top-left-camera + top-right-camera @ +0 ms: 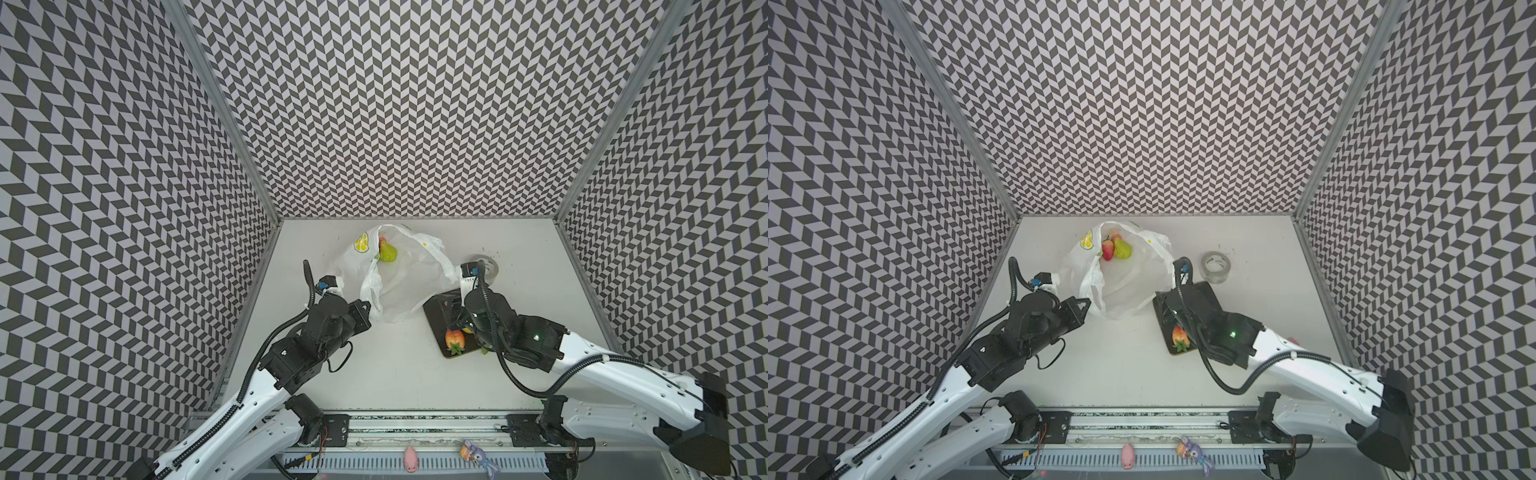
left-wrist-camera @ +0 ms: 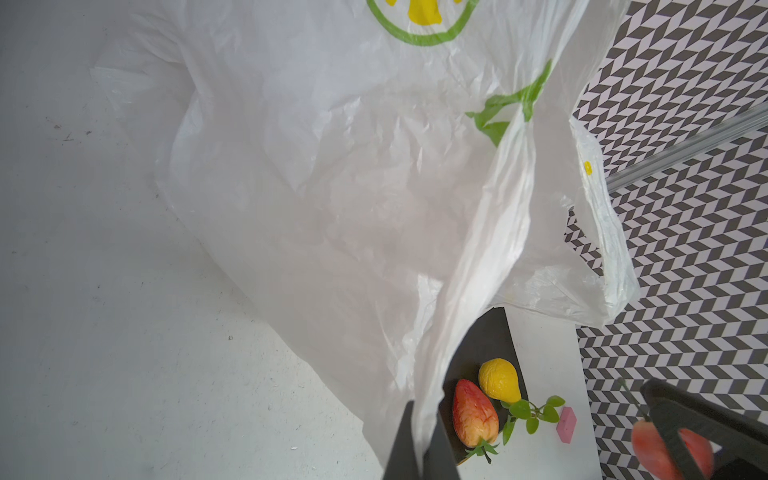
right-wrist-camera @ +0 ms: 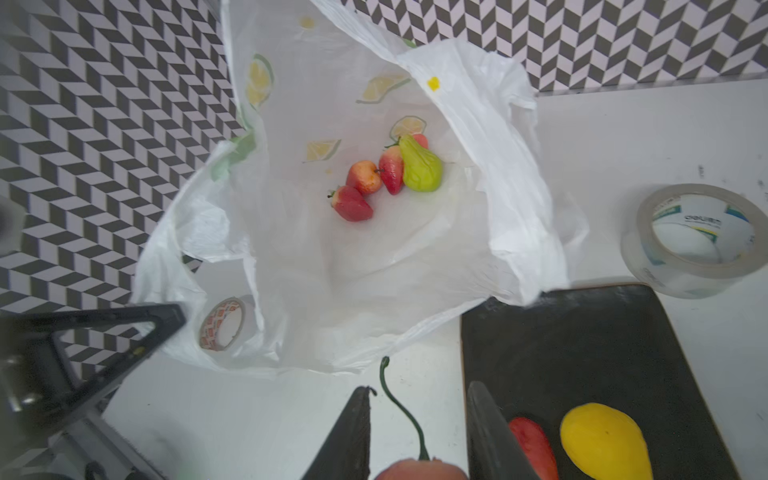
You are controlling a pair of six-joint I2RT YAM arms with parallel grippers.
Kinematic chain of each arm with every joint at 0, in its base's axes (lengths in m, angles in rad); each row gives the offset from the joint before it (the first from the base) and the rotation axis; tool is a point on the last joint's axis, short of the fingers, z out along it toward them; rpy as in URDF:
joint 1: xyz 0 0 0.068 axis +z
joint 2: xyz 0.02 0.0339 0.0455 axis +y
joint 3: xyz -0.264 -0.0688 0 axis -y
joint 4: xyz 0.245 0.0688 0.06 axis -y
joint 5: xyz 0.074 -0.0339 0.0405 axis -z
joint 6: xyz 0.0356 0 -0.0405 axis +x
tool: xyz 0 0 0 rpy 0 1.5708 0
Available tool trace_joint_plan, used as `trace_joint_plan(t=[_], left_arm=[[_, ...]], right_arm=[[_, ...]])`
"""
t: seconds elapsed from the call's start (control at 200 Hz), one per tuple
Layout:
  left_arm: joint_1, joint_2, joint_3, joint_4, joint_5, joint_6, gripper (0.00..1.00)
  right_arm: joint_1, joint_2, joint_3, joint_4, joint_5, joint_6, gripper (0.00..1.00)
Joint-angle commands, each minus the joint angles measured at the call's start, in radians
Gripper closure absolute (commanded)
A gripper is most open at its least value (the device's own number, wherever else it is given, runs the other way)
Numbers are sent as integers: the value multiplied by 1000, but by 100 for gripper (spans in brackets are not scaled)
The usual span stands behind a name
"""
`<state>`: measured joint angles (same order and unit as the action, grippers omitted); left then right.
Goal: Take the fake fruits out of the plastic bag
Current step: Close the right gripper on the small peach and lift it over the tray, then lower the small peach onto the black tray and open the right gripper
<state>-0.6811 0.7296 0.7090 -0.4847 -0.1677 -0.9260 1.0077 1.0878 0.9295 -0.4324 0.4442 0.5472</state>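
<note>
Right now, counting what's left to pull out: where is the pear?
The pear lies inside the bag, at its far end, left of centre in both top views, right beside a strawberry.

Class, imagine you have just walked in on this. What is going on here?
A two-armed robot is emptying toy fruit from a plastic bag. The left gripper pinches the bag's edge and holds its mouth open. The right gripper holds a red fruit with a green stem by the dark tray, where a lemon and a strawberry already lie. A pear, an apple and strawberries are in the bag.
</note>
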Motion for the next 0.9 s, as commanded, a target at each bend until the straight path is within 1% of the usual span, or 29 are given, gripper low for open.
trace_joint_plan(t=[0.0,0.11,0.26,0.335,0.736,0.806,0.896], left_arm=[[-6,-2,4,20,-19,6,100],[-6,4,15,4,-19,16,100],[-5,-5,20,-8,-28,18,100],[-6,-6,21,-6,-29,18,100],[-6,-11,24,-6,-30,11,100],[-6,-7,29,-10,-28,13,100],[-6,0,38,-20,-24,16,100]], right_arm=[[3,-49,-79,-60,80,31,79],[-14,-48,-117,-19,51,27,80],[-58,12,-167,62,-20,43,80],[-84,47,-187,129,-57,26,80],[-208,313,-185,360,-102,-39,80],[-231,374,-166,370,-119,-50,80],[-245,453,-130,362,-115,-70,80]])
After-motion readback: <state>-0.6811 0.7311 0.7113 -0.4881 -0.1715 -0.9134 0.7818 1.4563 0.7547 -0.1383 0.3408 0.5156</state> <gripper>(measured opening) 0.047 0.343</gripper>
